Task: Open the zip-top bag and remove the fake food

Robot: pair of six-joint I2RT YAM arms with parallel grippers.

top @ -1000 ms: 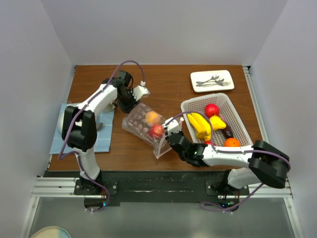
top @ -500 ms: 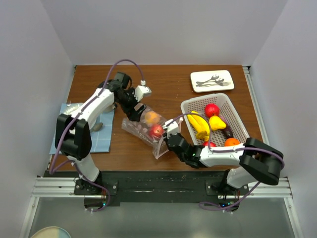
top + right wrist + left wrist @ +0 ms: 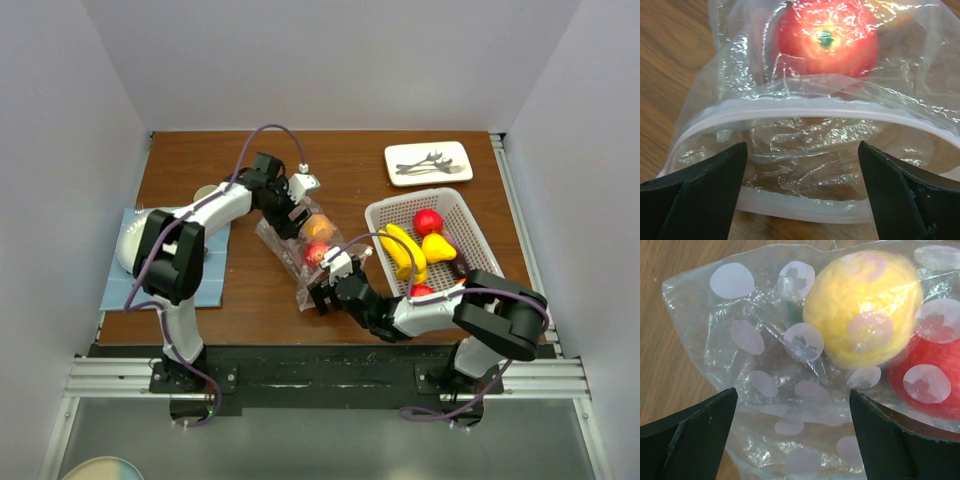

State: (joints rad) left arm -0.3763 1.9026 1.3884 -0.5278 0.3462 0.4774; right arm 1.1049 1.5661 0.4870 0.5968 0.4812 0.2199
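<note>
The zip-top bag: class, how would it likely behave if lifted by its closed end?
Probably floppy: the zip-top bag is thin, crinkled film. Its mouth gapes, so the red apple and yellow fruit inside would likely roll out. Probably light apart from them.

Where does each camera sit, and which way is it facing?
Top external: above and behind the bases, looking down on both arms, the brown wooden table, the clear spotted zip-top plastic bag and the white perforated plastic basket.
Left wrist: on the left arm, facing the bag's closed end and a yellow-orange ball; open left gripper at bottom.
Right wrist: on the right arm, facing into the bag's open mouth toward a red plastic apple; open right gripper at bottom.
Shared: both wrist views show the bag, from opposite ends.
</note>
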